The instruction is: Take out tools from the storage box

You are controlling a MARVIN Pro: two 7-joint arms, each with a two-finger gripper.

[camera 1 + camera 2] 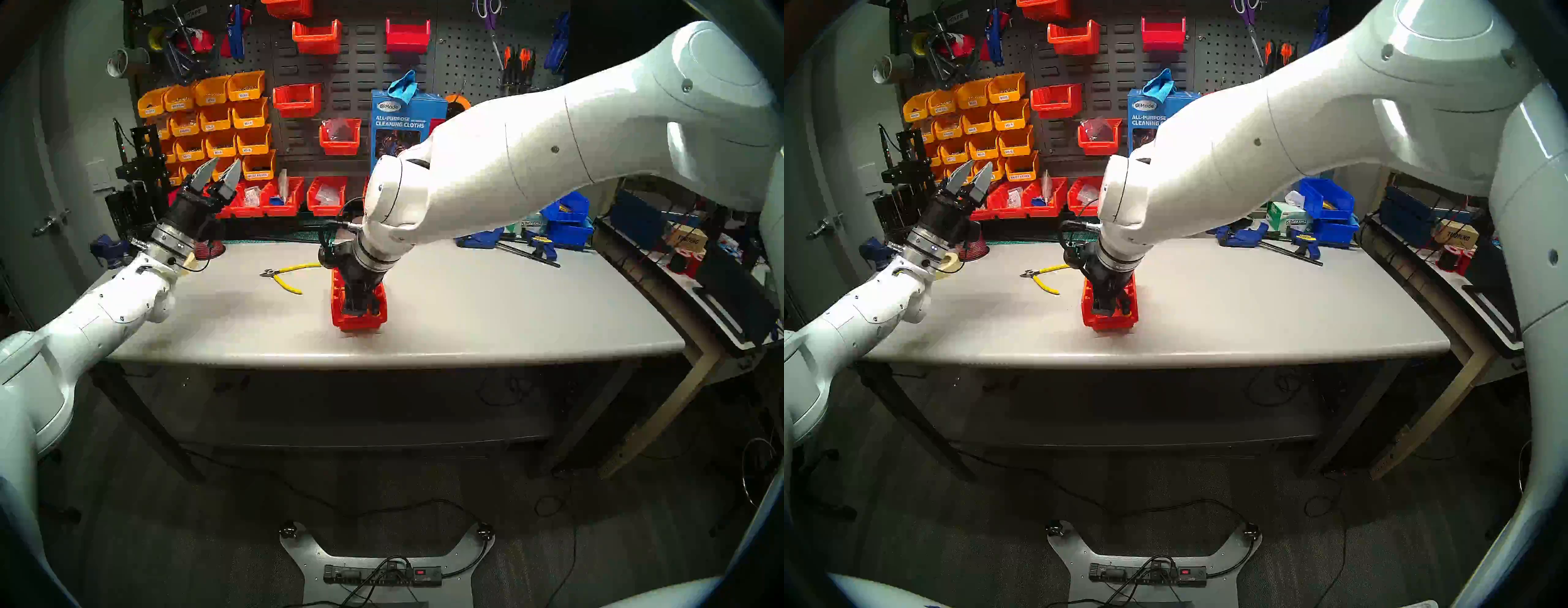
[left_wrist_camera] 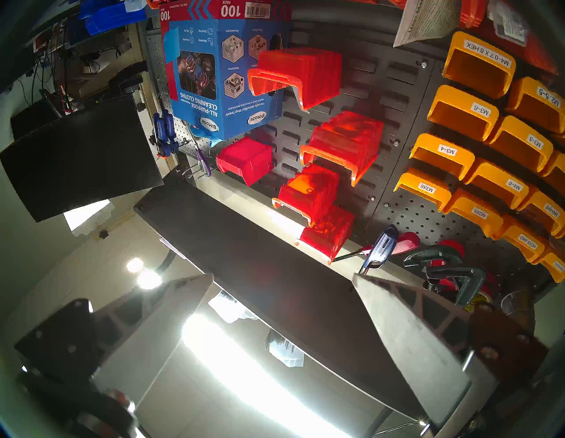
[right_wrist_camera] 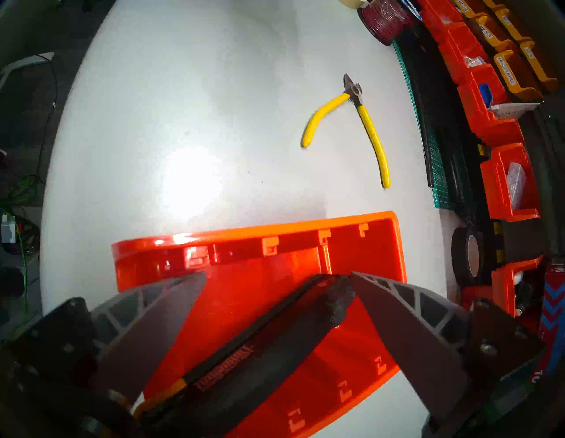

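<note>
The red-orange storage box (image 1: pixel 360 323) (image 1: pixel 1108 325) (image 3: pixel 275 232) stands mid-table. My right gripper (image 1: pixel 358 305) (image 1: pixel 1108 308) (image 3: pixel 276 275) reaches down into it, open. In the right wrist view, a black knife-like tool (image 3: pixel 260 336) with a yellow-orange tip lies between the fingers, its dark end against one finger (image 3: pixel 397 321). One pair of yellow-handled cutters (image 1: pixel 284 276) (image 1: pixel 1043 278) (image 3: pixel 360 122) lies on the table left of the box. A second pair is not visible. My left gripper (image 1: pixel 225 163) (image 1: pixel 979 165) (image 2: pixel 282 276) is open and empty, raised at the left and facing the pegboard.
Red bins (image 1: pixel 280 197) line the table's back edge below the yellow labelled bins (image 1: pixel 212 119). Blue clamps (image 1: pixel 509 244) and blue bins (image 1: pixel 568 220) sit back right. A red wire spool (image 1: pixel 210 248) stands back left. A black tape roll (image 3: pixel 467 254) lies behind the box.
</note>
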